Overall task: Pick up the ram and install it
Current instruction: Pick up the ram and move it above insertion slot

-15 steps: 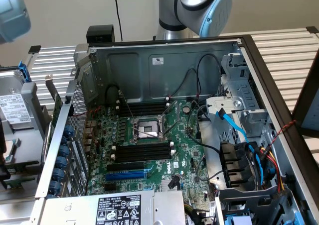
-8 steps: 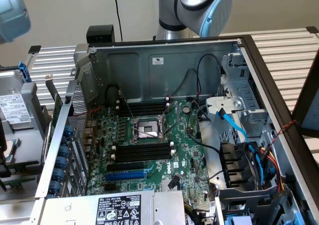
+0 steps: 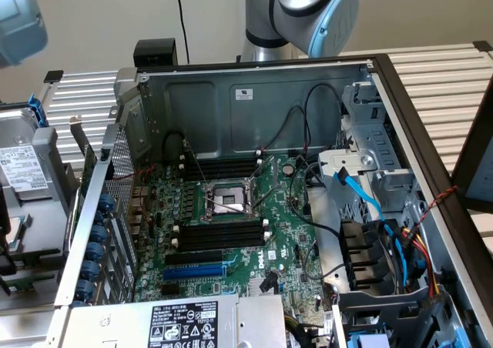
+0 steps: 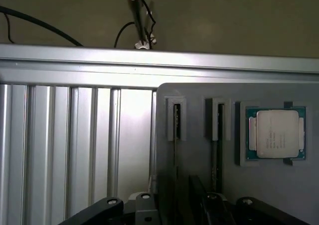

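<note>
Slatted aluminium surface (image 4: 60,145), plain beige background behind it. Wrist view: the ram (image 4: 175,130) stands on edge in a narrow slot of a grey holder (image 4: 197,145), showing as a thin strip seen edge-on. It is in the slot farther from the processor chip (image 4: 276,134). A second stick (image 4: 218,130) stands the same way in the slot next to the chip, parallel to the ram and apart from it. The chip lies flat in a square recess of the holder, metal lid up. The holder lies on the surface with one side just beside the edge rail (image 4: 149,60).

The pincer (image 4: 178,207) hovers over the holder, roughly in line with the ram's slot. It is released, its two halves spread apart with nothing gripped. Whether it touches the ram cannot be told; that part is too dark.

Exterior view: an open computer case (image 3: 254,94) takes up the middle of the surface, with the motherboard (image 3: 285,240) lying flat inside. The processor socket (image 3: 231,202) sits between two banks of black slots (image 3: 223,165). The blue slot (image 3: 192,272) lies beyond the nearer bank, close to the labelled power supply (image 3: 185,325). A drive cage (image 3: 370,132) with a blue cable (image 3: 362,190) is at the exterior view's right. The arm (image 3: 308,9) — grey joints, blue cap — rises behind the case's far wall.
</note>
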{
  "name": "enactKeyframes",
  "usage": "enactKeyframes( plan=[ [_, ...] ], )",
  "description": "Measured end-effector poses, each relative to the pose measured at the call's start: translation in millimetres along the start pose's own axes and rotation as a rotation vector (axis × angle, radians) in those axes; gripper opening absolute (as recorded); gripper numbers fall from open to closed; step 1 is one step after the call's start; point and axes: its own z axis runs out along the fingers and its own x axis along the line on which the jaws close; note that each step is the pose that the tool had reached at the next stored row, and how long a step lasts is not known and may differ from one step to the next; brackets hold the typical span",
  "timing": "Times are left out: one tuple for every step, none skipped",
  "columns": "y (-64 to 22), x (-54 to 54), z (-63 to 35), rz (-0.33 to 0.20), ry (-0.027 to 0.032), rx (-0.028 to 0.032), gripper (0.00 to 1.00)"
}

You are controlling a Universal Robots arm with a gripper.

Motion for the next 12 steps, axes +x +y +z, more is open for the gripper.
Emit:
enactKeyframes(
  plan=[
    [0.0, 0.0, 0.0, 0.0, 0.0, 0.0, 0.36],
    [0.0, 0.0, 0.0, 0.0, 0.0, 0.0, 0.36],
    [0.0, 0.0, 0.0, 0.0, 0.0, 0.0, 0.29],
    [0.0, 0.0, 0.0, 0.0, 0.0, 0.0, 0.29],
    [0.0, 0.0, 0.0, 0.0, 0.0, 0.0, 0.29],
    [0.0, 0.0, 0.0, 0.0, 0.0, 0.0, 0.29],
    [0.0, 0.0, 0.0, 0.0, 0.0, 0.0, 0.29],
    [0.0, 0.0, 0.0, 0.0, 0.0, 0.0, 0.29],
    [0.0, 0.0, 0.0, 0.0, 0.0, 0.0001, 0.26],
    [0.0, 0.0, 0.0, 0.0, 0.0, 0.0, 0.26],
    [0.0, 0.0, 0.0, 0.0, 0.0, 0.0, 0.26],
    [0.0, 0.0, 0.0, 0.0, 0.0, 0.0001, 0.19]
  ],
)
